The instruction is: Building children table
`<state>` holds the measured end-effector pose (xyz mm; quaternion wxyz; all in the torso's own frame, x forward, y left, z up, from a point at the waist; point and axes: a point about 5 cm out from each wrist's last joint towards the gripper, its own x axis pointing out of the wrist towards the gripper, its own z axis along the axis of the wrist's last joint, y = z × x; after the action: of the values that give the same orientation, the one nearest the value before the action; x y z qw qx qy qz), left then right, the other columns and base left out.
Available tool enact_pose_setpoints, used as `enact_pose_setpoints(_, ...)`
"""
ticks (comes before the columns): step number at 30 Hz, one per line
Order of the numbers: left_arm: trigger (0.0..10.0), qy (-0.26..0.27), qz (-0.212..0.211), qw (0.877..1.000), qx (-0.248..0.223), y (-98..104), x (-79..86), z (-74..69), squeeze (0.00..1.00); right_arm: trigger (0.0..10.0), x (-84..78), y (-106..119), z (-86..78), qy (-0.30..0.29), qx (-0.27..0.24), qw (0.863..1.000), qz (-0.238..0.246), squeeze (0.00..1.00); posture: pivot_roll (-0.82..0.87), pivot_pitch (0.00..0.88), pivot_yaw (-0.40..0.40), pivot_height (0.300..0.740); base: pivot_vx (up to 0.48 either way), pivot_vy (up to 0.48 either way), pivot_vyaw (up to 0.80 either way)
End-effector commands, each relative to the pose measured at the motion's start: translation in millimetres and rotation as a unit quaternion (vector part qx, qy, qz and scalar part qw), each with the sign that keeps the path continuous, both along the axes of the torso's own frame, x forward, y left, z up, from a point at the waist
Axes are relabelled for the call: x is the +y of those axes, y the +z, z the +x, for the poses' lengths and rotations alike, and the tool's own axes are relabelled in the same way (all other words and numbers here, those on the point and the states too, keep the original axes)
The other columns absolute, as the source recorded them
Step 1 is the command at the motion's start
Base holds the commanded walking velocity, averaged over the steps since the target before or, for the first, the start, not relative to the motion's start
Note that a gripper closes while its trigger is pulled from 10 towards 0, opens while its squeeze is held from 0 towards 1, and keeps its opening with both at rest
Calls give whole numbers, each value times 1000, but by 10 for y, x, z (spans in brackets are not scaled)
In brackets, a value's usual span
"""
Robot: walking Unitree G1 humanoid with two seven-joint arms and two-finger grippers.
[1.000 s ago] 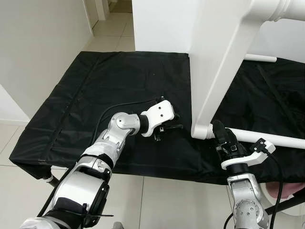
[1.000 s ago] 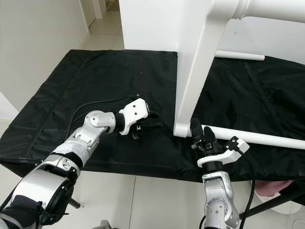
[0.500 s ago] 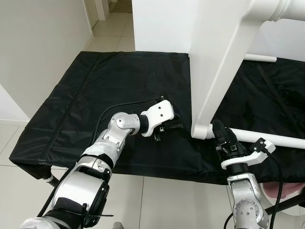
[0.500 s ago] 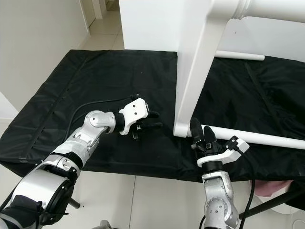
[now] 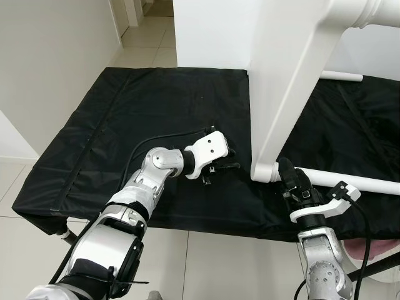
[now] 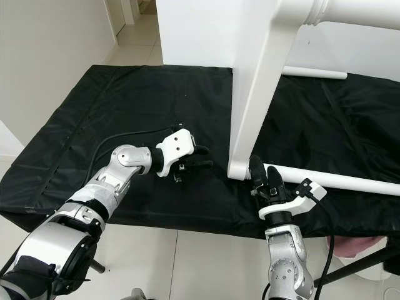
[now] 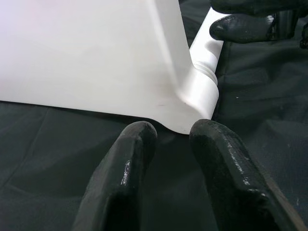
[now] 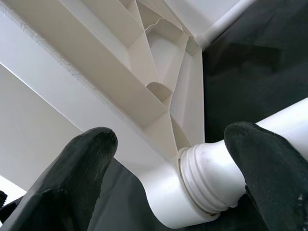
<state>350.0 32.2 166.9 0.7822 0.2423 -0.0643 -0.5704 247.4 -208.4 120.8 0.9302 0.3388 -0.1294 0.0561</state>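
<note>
White table frame (image 5: 294, 81) corner sits between the spread right jaws (image 8: 168, 192), ungripped; left jaws (image 7: 171, 144) near-closed, empty.

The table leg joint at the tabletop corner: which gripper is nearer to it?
Right. The right gripper straddles the leg joint, open; the left gripper hangs over the black cloth beside it.

one white table top (image 5: 281, 69) stands on edge on one black cloth (image 5: 125, 119). three white table legs show: one (image 5: 350, 180) screwed into the top's lower corner, one at the top's upper end, one (image 5: 340, 76) lying behind the top. two grippers, left (image 5: 226, 160) and right (image 5: 289, 178), flank that corner.
</note>
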Motion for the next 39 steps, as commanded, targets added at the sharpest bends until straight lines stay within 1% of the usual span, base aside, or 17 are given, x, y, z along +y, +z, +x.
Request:
enact_pose_setpoints(1,10000,84,-35,996,-22,15,63,75,0,10000,-14,-38,-4,-7,10,1000,-5,0,-79,0,59,740,0,0,0)
enact_pose_setpoints(23,10000,92,-32,995,-24,31,100,103,0,10000,2,-38,5,3,6,1000,-7,0,-78,0,56,740,0,0,0)
enact_pose_setpoints(39,10000,96,-31,995,-18,-13,94,88,0,10000,10,-41,8,7,6,1000,-9,0,-81,0,54,740,0,0,0)
